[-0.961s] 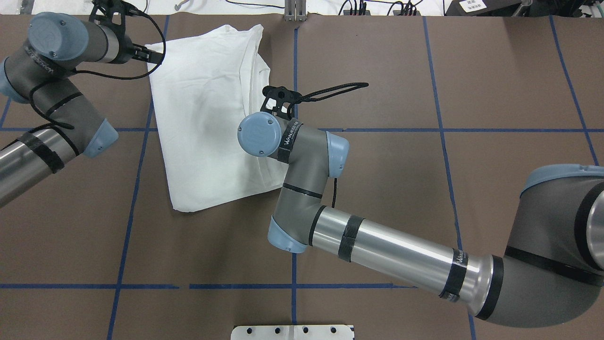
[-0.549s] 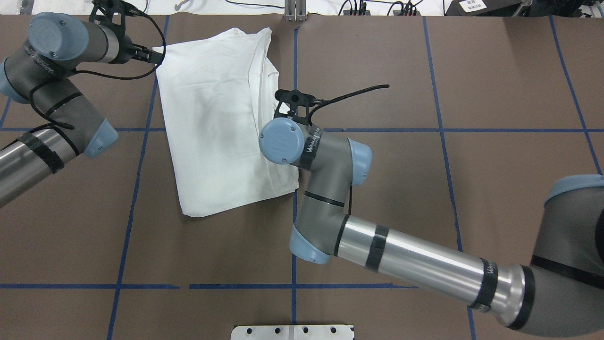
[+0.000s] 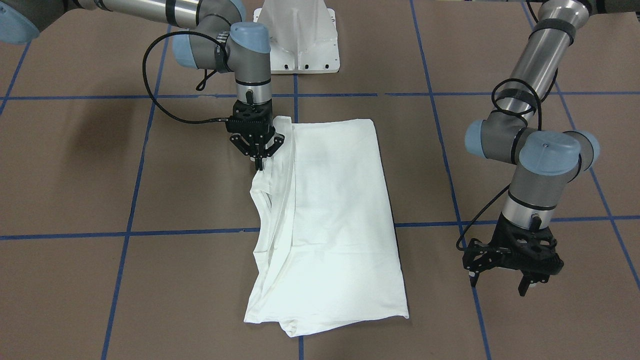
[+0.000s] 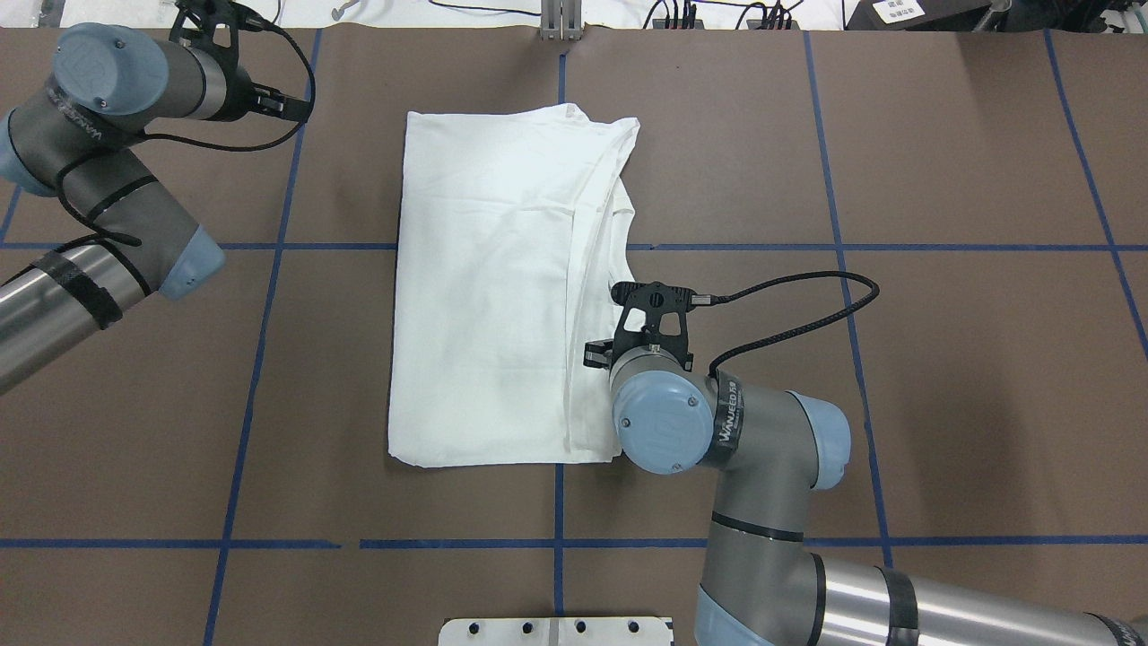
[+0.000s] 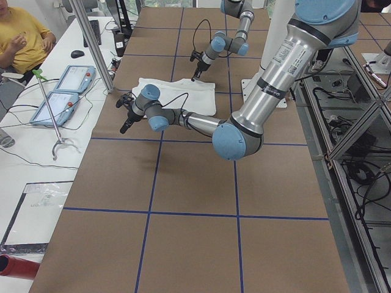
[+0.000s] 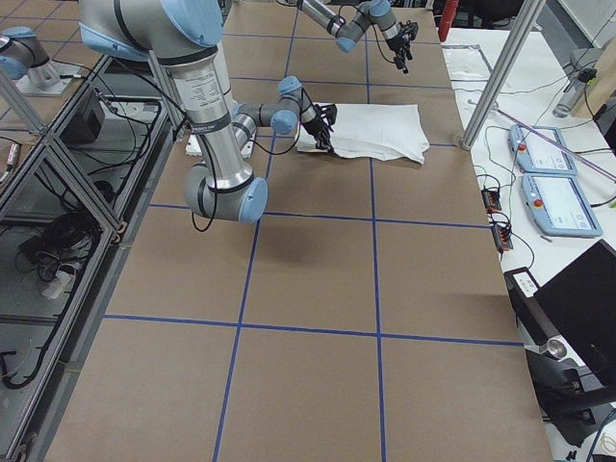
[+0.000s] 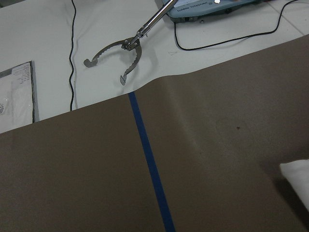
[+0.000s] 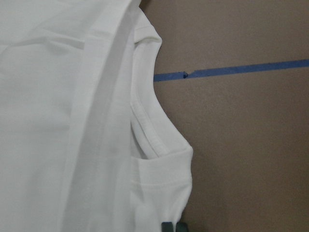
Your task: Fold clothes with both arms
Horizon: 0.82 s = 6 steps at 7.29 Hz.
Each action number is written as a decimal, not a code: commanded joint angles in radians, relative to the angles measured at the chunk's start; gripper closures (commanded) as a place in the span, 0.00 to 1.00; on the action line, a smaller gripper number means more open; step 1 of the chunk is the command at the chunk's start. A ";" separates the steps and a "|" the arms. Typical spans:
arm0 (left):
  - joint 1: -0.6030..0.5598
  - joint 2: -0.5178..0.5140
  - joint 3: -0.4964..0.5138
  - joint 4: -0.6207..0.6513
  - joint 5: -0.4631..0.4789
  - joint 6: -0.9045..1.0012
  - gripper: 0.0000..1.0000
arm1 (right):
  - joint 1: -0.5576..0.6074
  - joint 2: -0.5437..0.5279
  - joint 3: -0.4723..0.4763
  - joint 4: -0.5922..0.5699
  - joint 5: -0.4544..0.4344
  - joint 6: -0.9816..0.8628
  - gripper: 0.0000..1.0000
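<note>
The white shirt (image 4: 502,287) lies folded into a long rectangle in the middle of the brown table, its layered edge and ribbed collar (image 8: 147,125) on the robot's right side. My right gripper (image 3: 258,162) points down at that edge near the collar, shut on the fabric. In the right wrist view its fingertips (image 8: 168,227) press together on the shirt's rim. My left gripper (image 3: 498,286) hangs open above bare table, well off the shirt's other long edge. In the left wrist view only a shirt corner (image 7: 297,176) shows.
Blue tape lines (image 4: 556,543) grid the table. The white pedestal base (image 3: 300,35) stands at the robot's side. Beyond the far edge is a white bench with cables, pendants (image 5: 61,91) and a metal grabber tool (image 7: 118,53). A seated person (image 5: 21,36) is beside it.
The right arm drew back toward the robot and to the right, dragging the shirt along. The shirt now lies squarer and clear of the left gripper. The left arm has stayed put.
</note>
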 commanded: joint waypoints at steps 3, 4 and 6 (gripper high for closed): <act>0.002 0.025 -0.036 0.001 -0.001 0.000 0.00 | 0.019 -0.029 0.057 -0.013 -0.002 -0.039 0.00; 0.002 0.025 -0.036 0.001 -0.001 0.002 0.00 | 0.060 0.016 0.051 -0.054 0.073 -0.078 0.00; 0.002 0.035 -0.042 0.001 -0.021 0.002 0.00 | 0.072 0.239 -0.084 -0.229 0.088 -0.076 0.00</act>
